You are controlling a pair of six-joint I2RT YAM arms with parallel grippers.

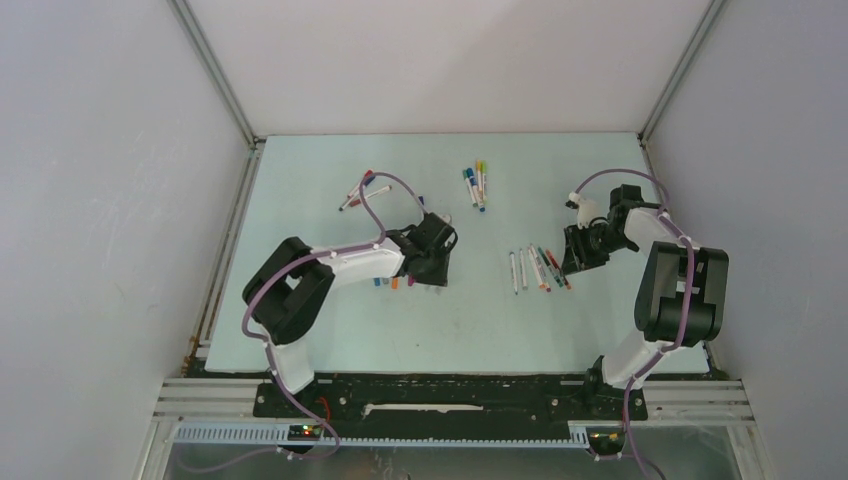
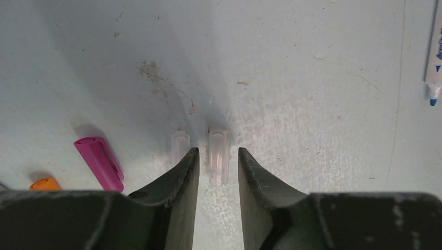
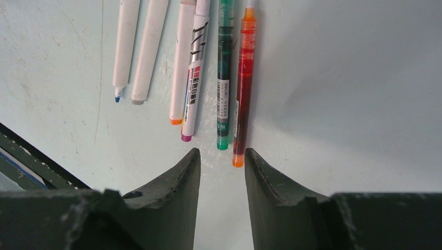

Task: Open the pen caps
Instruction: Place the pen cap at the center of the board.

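From the overhead camera, the pale green table point(image 1: 330, 340) carries three pen groups: a small cluster point(image 1: 476, 186) with blue, yellow and green caps near the far middle, a few capped pens point(image 1: 362, 190) at the far left, and a row of uncapped pens point(image 1: 538, 268) right of centre. The left gripper point(image 1: 433, 262) sits low over a short line of loose caps point(image 1: 394, 283) in blue and orange, while the right gripper point(image 1: 578, 255) hangs at the right end of the uncapped row; from this height the set of either gripper's jaws cannot be told. In the left wrist view, the left gripper's fingers point(image 2: 180, 177) stand slightly apart with a clear cap point(image 2: 219, 156) lying on the table in the gap between their tips, not pinched; a second clear cap point(image 2: 180, 146) lies just beside the left finger, a magenta cap point(image 2: 99, 162) and an orange cap point(image 2: 45, 184) rest off to the left, and a white pen with a bare blue tip point(image 2: 433, 62) shows at the right edge. In the right wrist view, the right gripper's fingers point(image 3: 182, 179) are parted and hold nothing; just beyond them lie six uncapped pens side by side, among them a red pen point(image 3: 244, 88), a green pen point(image 3: 224, 78) and a white labelled pen point(image 3: 194, 73), most with their back ends toward the gripper.
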